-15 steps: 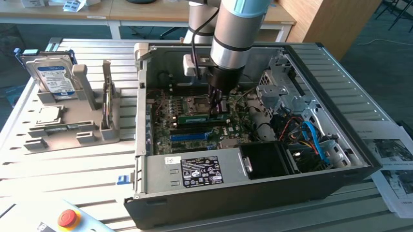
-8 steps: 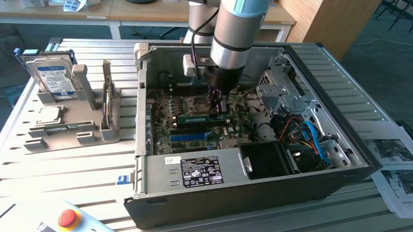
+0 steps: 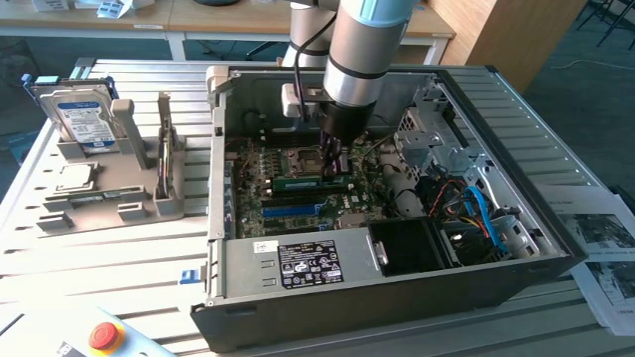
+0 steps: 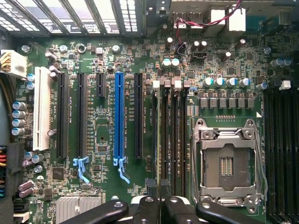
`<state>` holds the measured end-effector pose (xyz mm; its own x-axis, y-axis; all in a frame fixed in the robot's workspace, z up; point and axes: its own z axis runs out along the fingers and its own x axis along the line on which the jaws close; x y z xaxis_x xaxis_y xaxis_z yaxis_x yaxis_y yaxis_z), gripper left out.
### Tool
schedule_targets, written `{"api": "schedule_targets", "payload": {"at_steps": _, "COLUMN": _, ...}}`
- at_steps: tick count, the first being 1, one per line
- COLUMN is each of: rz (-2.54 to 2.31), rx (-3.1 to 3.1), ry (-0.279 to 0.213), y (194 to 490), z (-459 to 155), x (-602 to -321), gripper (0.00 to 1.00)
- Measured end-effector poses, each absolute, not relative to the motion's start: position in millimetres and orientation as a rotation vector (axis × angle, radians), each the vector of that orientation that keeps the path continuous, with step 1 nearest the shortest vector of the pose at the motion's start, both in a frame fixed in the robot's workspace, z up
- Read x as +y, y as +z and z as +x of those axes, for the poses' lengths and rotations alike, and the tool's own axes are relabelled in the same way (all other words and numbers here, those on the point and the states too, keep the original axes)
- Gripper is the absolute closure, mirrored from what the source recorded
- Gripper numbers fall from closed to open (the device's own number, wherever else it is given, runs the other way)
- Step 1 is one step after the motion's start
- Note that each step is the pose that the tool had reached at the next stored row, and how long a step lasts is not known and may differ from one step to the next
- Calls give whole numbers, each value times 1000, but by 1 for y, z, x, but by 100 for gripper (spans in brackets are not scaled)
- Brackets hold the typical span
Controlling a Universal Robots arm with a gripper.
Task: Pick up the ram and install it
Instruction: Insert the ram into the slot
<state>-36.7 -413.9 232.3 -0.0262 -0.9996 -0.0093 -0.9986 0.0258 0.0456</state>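
Right now the end effector [image 3: 334, 169] is down inside the open computer case [image 3: 397, 294] on the table [image 3: 129, 253], clamped on the ram [image 3: 297, 182]. The ram stands on edge along the memory slots [image 4: 175, 140], beside the empty processor socket [image 4: 226, 163]. Whether it's seated, I can't tell.

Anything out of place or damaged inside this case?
Nothing looks damaged or spilled. The one oddity is the CPU socket, bare with no processor or cooler. The ram at the fingers lies in line with the memory slots.
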Motion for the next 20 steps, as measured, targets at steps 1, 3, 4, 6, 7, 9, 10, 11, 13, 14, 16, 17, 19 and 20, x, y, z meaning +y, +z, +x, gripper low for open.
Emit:
{"api": "schedule_targets", "payload": {"at_steps": 1, "rz": 2174, "rx": -2232, "ry": -61, "y": 232, "z": -36, "x": -414, "gripper": 88}}
{"api": "schedule_targets", "payload": {"at_steps": 3, "rz": 2174, "rx": -2232, "ry": -61, "y": 232, "z": -36, "x": -414, "gripper": 88}}
{"api": "schedule_targets", "payload": {"at_steps": 4, "rz": 2174, "rx": -2232, "ry": -61, "y": 232, "z": -36, "x": -414, "gripper": 88}}
{"api": "schedule_targets", "payload": {"at_steps": 6, "rz": 2174, "rx": -2232, "ry": -61, "y": 232, "z": -36, "x": -414, "gripper": 88}}
{"api": "schedule_targets", "payload": {"at_steps": 7, "rz": 2174, "rx": -2231, "ry": -61, "y": 232, "z": -36, "x": -415, "gripper": 88}}
{"api": "schedule_targets", "payload": {"at_steps": 9, "rz": 2174, "rx": -2232, "ry": -61, "y": 232, "z": -36, "x": -415, "gripper": 88}}
{"api": "schedule_targets", "payload": {"at_steps": 10, "rz": 2174, "rx": -2232, "ry": -61, "y": 232, "z": -36, "x": -415, "gripper": 88}}
{"api": "schedule_targets", "payload": {"at_steps": 11, "rz": 2174, "rx": -2232, "ry": -61, "y": 232, "z": -36, "x": -415, "gripper": 88}}
{"api": "schedule_targets", "payload": {"at_steps": 13, "rz": 2174, "rx": -2232, "ry": -61, "y": 232, "z": -36, "x": -415, "gripper": 88}}
{"api": "schedule_targets", "payload": {"at_steps": 14, "rz": 2174, "rx": -2232, "ry": -61, "y": 232, "z": -36, "x": -415, "gripper": 88}}
{"api": "schedule_targets", "payload": {"at_steps": 16, "rz": 2174, "rx": -2232, "ry": -61, "y": 232, "z": -36, "x": -415, "gripper": 88}}
{"api": "schedule_targets", "payload": {"at_steps": 17, "rz": 2175, "rx": -2232, "ry": -61, "y": 232, "z": -36, "x": -415, "gripper": 88}}
{"api": "schedule_targets", "payload": {"at_steps": 19, "rz": 2174, "rx": -2232, "ry": -61, "y": 231, "z": -36, "x": -415, "gripper": 88}}
{"api": "schedule_targets", "payload": {"at_steps": 20, "rz": 2174, "rx": -2232, "ry": -61, "y": 231, "z": -36, "x": -415, "gripper": 88}}
